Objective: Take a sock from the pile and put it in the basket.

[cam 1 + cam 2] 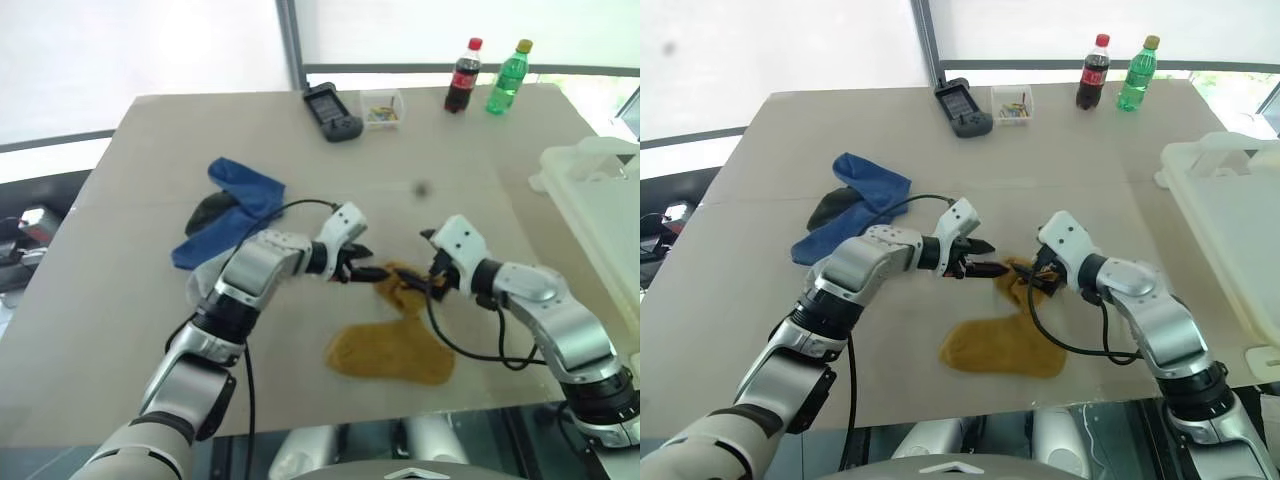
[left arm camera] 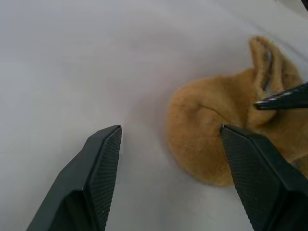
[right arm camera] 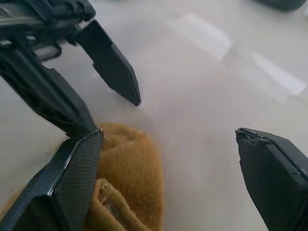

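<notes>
Right in front of you lies the mustard sock (image 1: 392, 352), flat on the table (image 1: 120, 330) with its cuff end bunched up between your two grippers. Your left gripper (image 1: 362, 270) sits at that raised cuff with its jaws partly open and nothing between them; in its wrist view one finger (image 2: 257, 168) rests against the sock's rounded end and the other (image 2: 98, 168) stands over bare table. Your right gripper (image 1: 428, 281) faces it from the other side, jaws wide and empty, one finger (image 3: 72, 178) pressed beside the yellow fabric, the other (image 3: 276, 173) well clear of it. The two grippers' tips are nearly touching over the cuff.

Beyond your left gripper is the rest of the pile (image 1: 225, 215): a blue sock draped over a black one, with a bit of light grey by your forearm. Out past your right gripper, the white basket (image 1: 1230, 230) stands at the table's edge. At the far end: a phone-like device (image 1: 331, 110), a small clear box (image 1: 383, 108), and two bottles (image 1: 485, 77).
</notes>
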